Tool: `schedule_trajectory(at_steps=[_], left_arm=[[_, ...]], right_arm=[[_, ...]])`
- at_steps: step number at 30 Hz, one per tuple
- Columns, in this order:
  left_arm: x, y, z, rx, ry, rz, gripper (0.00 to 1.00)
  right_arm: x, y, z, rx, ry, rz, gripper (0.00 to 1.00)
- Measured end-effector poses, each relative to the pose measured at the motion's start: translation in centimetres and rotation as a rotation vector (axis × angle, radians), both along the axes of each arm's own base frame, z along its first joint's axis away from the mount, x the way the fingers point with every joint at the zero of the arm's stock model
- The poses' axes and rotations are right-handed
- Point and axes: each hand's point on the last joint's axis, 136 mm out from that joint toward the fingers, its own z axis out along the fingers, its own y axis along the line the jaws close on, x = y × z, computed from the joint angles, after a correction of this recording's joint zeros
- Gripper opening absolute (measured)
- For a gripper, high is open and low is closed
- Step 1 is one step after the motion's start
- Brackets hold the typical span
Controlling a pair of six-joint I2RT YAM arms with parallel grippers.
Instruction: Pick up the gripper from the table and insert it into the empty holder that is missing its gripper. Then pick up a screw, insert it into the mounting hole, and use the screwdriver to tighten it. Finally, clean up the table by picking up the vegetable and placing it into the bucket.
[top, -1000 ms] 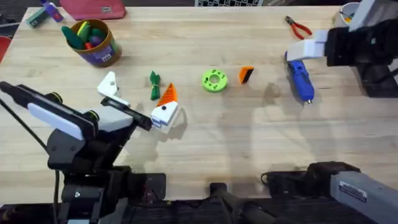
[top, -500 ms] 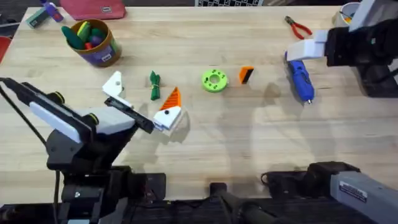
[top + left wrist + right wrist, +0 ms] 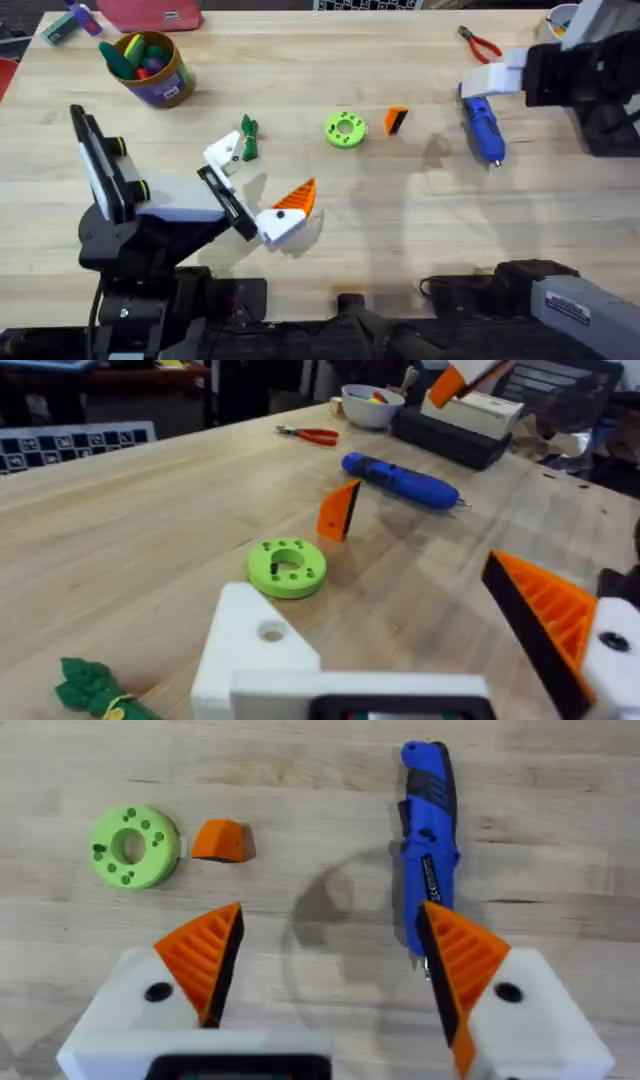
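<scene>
The loose orange gripper (image 3: 396,120) (image 3: 340,510) (image 3: 220,840) stands on the table beside a lime-green disc (image 3: 345,130). My left gripper (image 3: 257,182) (image 3: 400,650) is open. One side of it is the bare white holder (image 3: 225,152) (image 3: 255,650) with a mounting hole (image 3: 271,631). The other side carries an orange finger (image 3: 292,200). The dark-green vegetable (image 3: 248,140) (image 3: 95,688) lies right by the holder. My right gripper (image 3: 497,80) (image 3: 330,970) hangs open over the blue screwdriver (image 3: 483,125) (image 3: 428,830). The bucket (image 3: 150,65) stands at the far left. The screw is in the lime-green disc.
Red-handled pliers (image 3: 480,43) lie at the far right, near a white bowl (image 3: 372,405). A red pouch (image 3: 150,14) sits on the far edge behind the bucket. Bare wood spreads across the middle and near side of the table (image 3: 400,230).
My left gripper has swung right and toward the near edge, its holder now beside the vegetable, and the arm's upper link stands more upright. The right arm and the table objects have not moved.
</scene>
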Motion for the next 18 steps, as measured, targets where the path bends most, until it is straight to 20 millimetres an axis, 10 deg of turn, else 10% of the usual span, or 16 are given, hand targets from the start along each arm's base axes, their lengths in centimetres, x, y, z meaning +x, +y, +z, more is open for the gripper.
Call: schedule_trajectory(at_steps=[18], left_arm=[[-3.2, -1.9, -0.2, 0.049, -0.085, -0.221, 0.987]], right_arm=[[0.0, 0.0, 0.0, 0.0, 0.0, 0.0, 0.994]])
